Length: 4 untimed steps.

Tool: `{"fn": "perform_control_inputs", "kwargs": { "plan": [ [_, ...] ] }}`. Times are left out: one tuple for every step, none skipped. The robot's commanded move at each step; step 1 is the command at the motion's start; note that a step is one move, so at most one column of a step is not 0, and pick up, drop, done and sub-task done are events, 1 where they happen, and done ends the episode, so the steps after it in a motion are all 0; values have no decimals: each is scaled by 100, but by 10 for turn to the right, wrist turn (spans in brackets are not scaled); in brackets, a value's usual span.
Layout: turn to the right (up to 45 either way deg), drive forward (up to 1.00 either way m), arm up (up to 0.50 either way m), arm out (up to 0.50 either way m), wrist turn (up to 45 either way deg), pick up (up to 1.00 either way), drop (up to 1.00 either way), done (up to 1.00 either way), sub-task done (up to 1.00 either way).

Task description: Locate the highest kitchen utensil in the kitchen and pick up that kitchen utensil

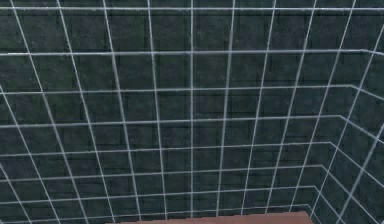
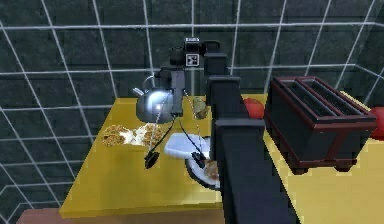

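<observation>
My arm (image 2: 240, 150) is covering part of a white dish (image 2: 181, 148). My gripper (image 2: 178, 158) is hanging before clutter on the yellow counter (image 2: 105, 180), so I cannot tell whether it is holding anything. The forward view's bottom edge is cutting off a brown strip (image 1: 285, 217).

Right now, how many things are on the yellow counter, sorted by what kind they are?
Silver kettle: 1
Dark toaster: 1
Red round things: 2
White dish, partly behind the arm: 1
Golden crumbly patches: 2
Small round thing beside the kettle: 1
Total: 8
</observation>
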Motion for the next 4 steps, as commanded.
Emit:
{"fn": "perform_control_inputs", "kwargs": {
  "plan": [
    [0, 0, 0, 0, 450, 0, 0, 0, 0],
    [0, 0, 0, 0, 450, 0, 0, 0, 0],
    [0, 0, 0, 0, 450, 0, 0, 0, 0],
    [0, 0, 0, 0, 210, 0, 0, 0, 0]
  ]
}}
